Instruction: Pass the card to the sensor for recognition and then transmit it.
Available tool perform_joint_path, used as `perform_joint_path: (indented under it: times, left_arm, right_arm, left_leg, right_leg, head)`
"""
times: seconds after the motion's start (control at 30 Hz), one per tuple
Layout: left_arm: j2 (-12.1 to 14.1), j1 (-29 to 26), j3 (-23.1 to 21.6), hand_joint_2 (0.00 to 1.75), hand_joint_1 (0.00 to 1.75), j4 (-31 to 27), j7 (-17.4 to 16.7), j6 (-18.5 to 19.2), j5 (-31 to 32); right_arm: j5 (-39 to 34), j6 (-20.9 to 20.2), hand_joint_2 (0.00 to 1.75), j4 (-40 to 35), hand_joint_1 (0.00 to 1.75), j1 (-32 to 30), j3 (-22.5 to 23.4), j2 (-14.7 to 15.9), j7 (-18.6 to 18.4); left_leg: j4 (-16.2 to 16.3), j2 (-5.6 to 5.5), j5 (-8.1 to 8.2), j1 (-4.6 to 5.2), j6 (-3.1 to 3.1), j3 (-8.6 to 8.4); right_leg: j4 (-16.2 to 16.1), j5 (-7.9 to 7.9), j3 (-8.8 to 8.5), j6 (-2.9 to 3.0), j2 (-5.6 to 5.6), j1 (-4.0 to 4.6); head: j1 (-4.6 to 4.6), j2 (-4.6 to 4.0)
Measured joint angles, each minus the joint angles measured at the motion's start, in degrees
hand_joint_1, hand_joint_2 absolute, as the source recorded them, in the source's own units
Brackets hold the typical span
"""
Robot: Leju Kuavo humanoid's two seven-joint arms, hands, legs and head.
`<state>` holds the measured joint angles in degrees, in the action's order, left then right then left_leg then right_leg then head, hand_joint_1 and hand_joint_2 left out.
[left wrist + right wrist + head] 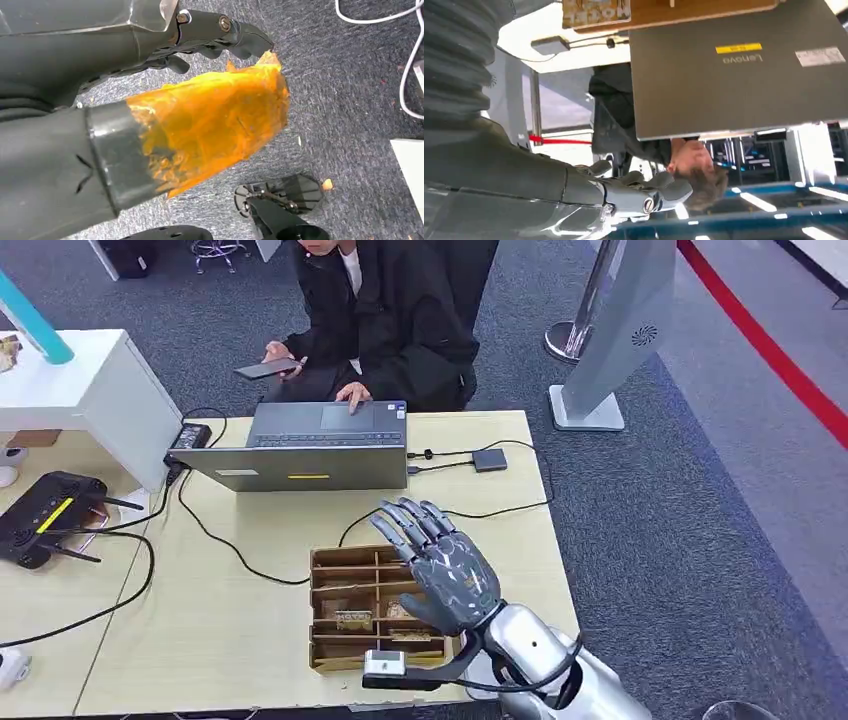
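Observation:
My right hand [440, 565] hovers over the right side of a brown wooden divider box [345, 575] at the table's front, fingers stretched out and apart, holding nothing. Cards [353, 619] lie in the box's compartments; the right wrist view shows one printed card [596, 12] in the box and my right hand's fingers [644, 192] with nothing in them. The small grey sensor [490, 459] lies on the table right of the laptop [305, 465], wired to it; it is also in the right wrist view [550, 45]. My left hand [200, 45] hangs over carpet, thumb wrapped in orange tape, holding nothing.
A person in black sits behind the laptop, one hand on its touchpad [352, 395], the other holding a phone [266, 368]. Black cables [215, 540] cross the table. A black router [45, 515] lies at the left, and a white cabinet [90, 390] stands beyond it.

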<state>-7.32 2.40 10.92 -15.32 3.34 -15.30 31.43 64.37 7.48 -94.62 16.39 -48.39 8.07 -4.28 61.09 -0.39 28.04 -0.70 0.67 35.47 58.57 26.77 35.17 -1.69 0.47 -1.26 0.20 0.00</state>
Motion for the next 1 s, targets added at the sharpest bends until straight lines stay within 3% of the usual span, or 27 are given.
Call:
perform_joint_path:
  times: [0.4, 1.0]
  left_arm:
    - [-0.02, 0.00, 1.36, 0.00, 0.00, -0.39, 0.00, 0.22, 0.90]
    - [-0.04, 0.00, 2.91, 0.00, 0.00, -0.40, 0.00, 0.31, 1.71]
  right_arm:
    - [-3.06, -3.89, 1.75, 2.01, 0.00, 0.97, -1.16, 0.00, -1.73]
    - [-2.78, -4.55, 1.75, 3.72, 0.00, 1.36, -1.20, 0.00, -3.58]
  left_leg:
    - [0.00, 0.00, 0.00, 0.00, 0.00, 0.00]
    - [0.00, 0.00, 0.00, 0.00, 0.00, 0.00]
  right_leg:
    - [0.00, 0.00, 0.01, 0.00, 0.00, 0.00]
    - [0.00, 0.00, 0.01, 0.00, 0.00, 0.00]
  head:
    - [0.00, 0.00]
    - [-0.02, 0.00]
